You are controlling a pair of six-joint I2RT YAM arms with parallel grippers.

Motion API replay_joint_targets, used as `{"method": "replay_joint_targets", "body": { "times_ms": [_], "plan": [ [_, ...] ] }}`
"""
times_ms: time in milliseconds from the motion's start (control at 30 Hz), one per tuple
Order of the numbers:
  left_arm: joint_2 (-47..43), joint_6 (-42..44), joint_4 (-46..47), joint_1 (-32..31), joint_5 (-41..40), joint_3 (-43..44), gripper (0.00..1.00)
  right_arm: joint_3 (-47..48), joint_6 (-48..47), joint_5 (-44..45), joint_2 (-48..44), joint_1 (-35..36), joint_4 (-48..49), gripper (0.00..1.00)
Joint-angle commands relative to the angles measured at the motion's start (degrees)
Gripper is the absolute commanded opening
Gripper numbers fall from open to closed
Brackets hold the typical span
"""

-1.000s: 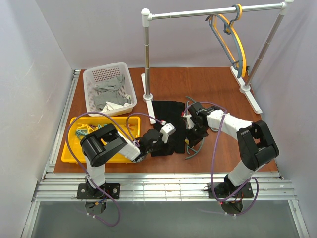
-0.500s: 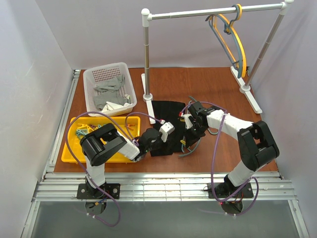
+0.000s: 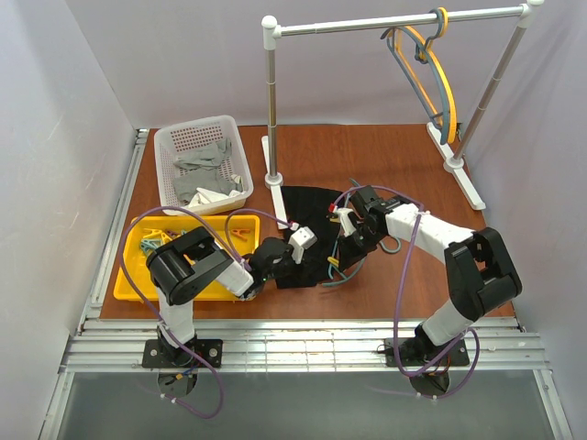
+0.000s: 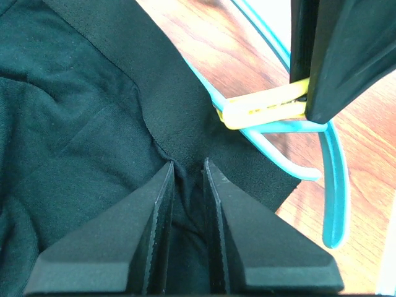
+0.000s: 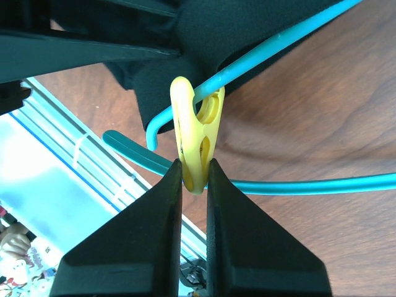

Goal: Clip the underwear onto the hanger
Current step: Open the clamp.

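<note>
One clip mid-placement.
R hand [image 5: 195, 167] clamped on yellow clip [image 5: 197, 133] at hanger [image 5: 278, 49]; L hand [image 4: 189, 168] pinches underwear [image 4: 80, 124]. Release, prob. 2nd clip left.

Cannot trace the whole hanger [image 3: 348, 272] from the top external view: partly buried under the underwear [image 3: 307, 203] and the right gripper [image 3: 339, 246]. Cannot pick out its hook. Cannot resolve the yellow clip [image 3: 332, 262] there: too small. Cannot follow the underwear past the top and left edges of the left wrist view, nor the clip's tail behind a right gripper finger [image 4: 346, 55]. Cannot read the blurred lower-left background in the right wrist view.
</note>
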Motion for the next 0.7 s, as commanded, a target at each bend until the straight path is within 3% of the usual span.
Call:
{"method": "replay_joint_targets", "body": {
  "times_ms": [0, 167, 300, 667],
  "plan": [
    [-0.81, 0.97, 2.46, 0.41, 2.20, -1.32, 0.16, -0.24, -1.06, -3.30, -2.95, 0.28, 1.48, 0.01],
    [-0.90, 0.53, 5.10, 0.67, 4.04, -2.38, 0.11, -0.85, -0.44, -1.19, -1.73, 0.37, 1.13, 0.01],
    [-0.90, 0.01, 9.83, 0.93, 6.94, -4.13, 0.00, -0.41, -0.18, 0.56, -0.94, 0.46, 0.78, 0.01],
    [1.38, -4.30, 23.91, 5.33, 19.42, -8.70, 0.00, -0.77, 0.26, 3.11, 0.47, 0.46, 0.34, 0.01]
  ]
}}
